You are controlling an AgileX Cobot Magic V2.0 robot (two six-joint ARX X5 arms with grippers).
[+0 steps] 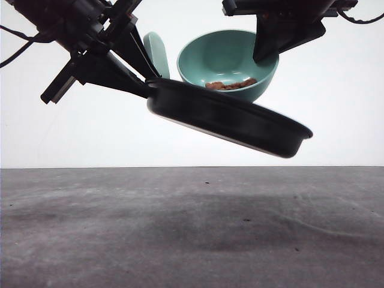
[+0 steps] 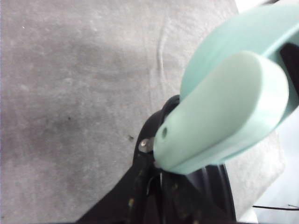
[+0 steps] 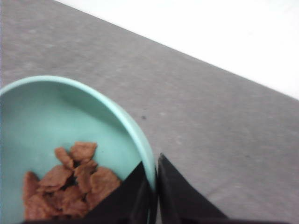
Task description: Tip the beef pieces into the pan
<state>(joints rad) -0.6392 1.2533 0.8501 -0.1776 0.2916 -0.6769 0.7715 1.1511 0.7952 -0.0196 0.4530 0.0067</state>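
Black pan (image 1: 228, 117) held by left jaws; right jaws pinch bowl (image 1: 225, 57) of beef pieces (image 3: 70, 179)

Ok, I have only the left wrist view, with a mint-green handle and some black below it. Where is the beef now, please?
Observer: The beef pieces lie in a teal bowl, none poured yet.
Operator: Who holds that bowl?
Observer: The right end effector pinches its rim, one finger inside and one outside.
Operator: And my pan, is it level?
Observer: No. In the front view the pan hangs in the air, tilted down on the side away from its handle. The left end effector holds it near the handle's base.
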